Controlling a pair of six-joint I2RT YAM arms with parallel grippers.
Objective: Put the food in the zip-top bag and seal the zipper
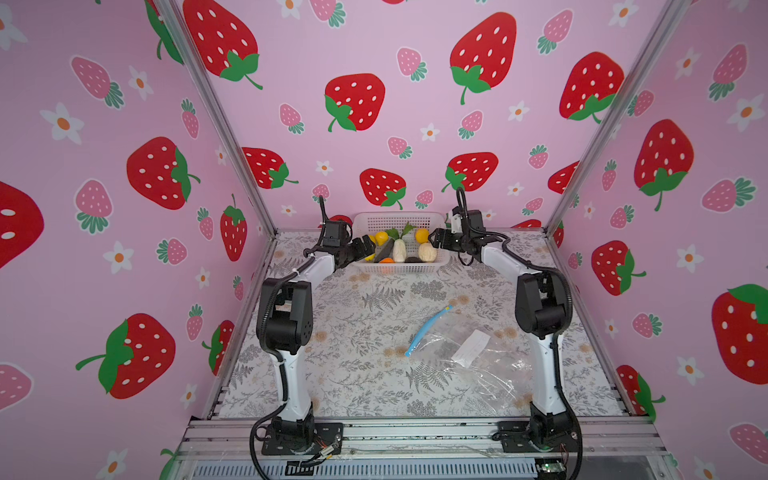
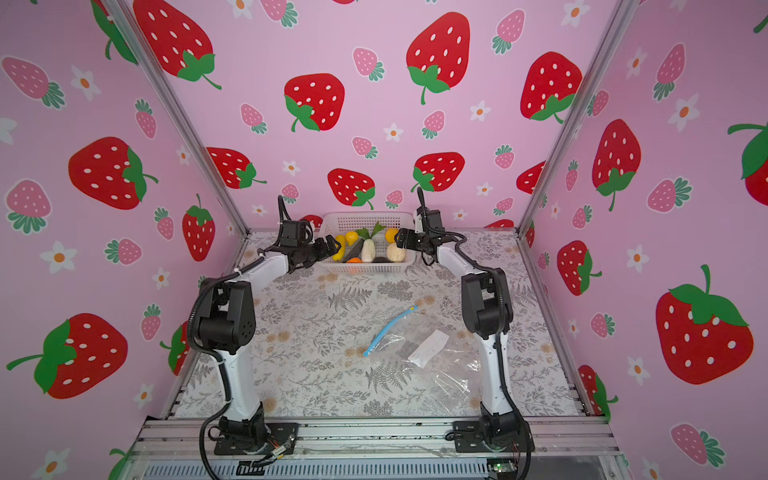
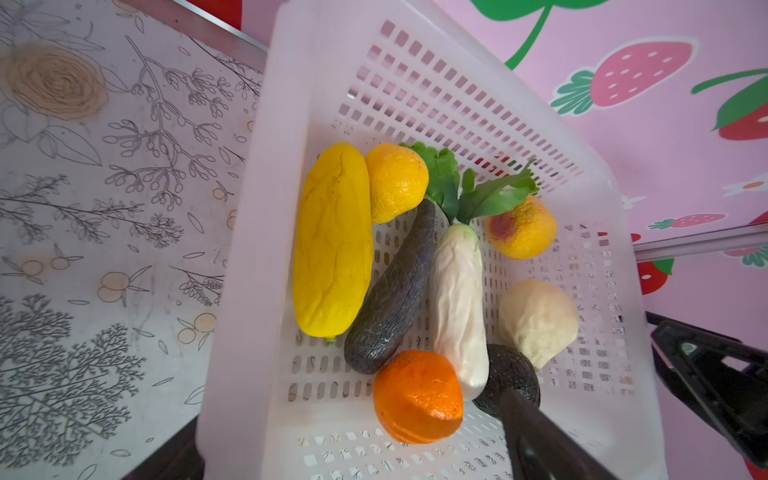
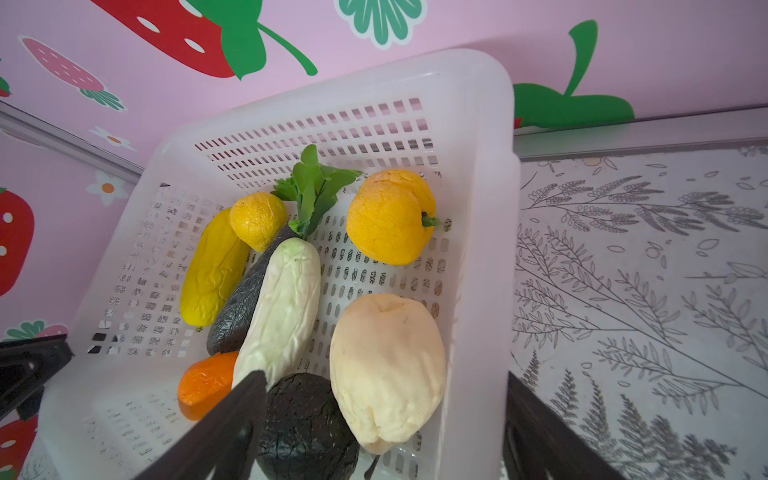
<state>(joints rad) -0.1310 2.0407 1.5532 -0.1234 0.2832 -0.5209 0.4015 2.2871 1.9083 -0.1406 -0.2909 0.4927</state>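
The food lies in a white mesh basket (image 1: 399, 216) at the back: a long yellow piece (image 3: 332, 241), an orange (image 3: 417, 397), a white radish (image 3: 457, 307), a beige ball (image 4: 386, 365) and a dark round piece (image 4: 307, 428). My left gripper (image 1: 365, 245) (image 3: 349, 409) is open, with one finger inside the basket's left end and one outside. My right gripper (image 1: 434, 237) (image 4: 382, 376) is open astride the right wall, the beige ball and the dark piece between its fingers. The zip-top bag (image 1: 478, 361) lies flat at the front right, its blue zipper (image 1: 428, 328) facing the middle. Neither gripper holds anything.
The basket (image 2: 365, 215) stands against the back wall. The side walls and metal frame posts (image 1: 590, 166) close in the floral table (image 1: 353, 332). Both arm bases sit on the front rail (image 1: 415, 432). A white label (image 1: 471, 343) lies on the bag.
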